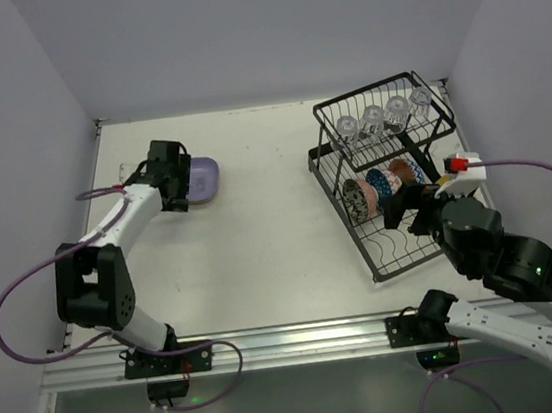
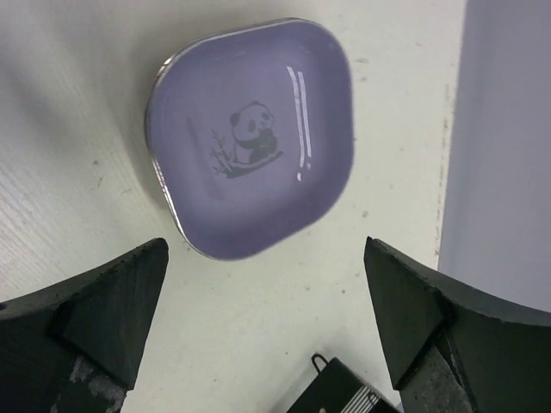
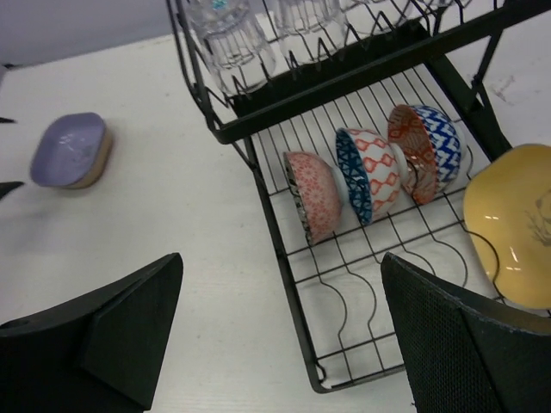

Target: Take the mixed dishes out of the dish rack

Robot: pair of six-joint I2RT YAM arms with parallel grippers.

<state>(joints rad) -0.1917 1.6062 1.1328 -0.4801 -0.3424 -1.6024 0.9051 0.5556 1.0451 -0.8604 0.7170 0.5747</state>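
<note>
From above, the plate [image 1: 202, 178] lies on the desk [image 1: 281, 246] by the left claw [image 1: 183, 184], far from the rack [image 1: 395, 252]. Left wrist: that claw gapes, empty. Right wrist: the right claw [image 3: 280, 335], wide and empty, faces racked bowls [image 3: 370, 176]; a finger could snag the rack, toppling them.

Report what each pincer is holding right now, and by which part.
Nothing is held. The left pincer hangs open near the lavender plate on the table; the right pincer hangs open, empty, over the dish rack.
</note>
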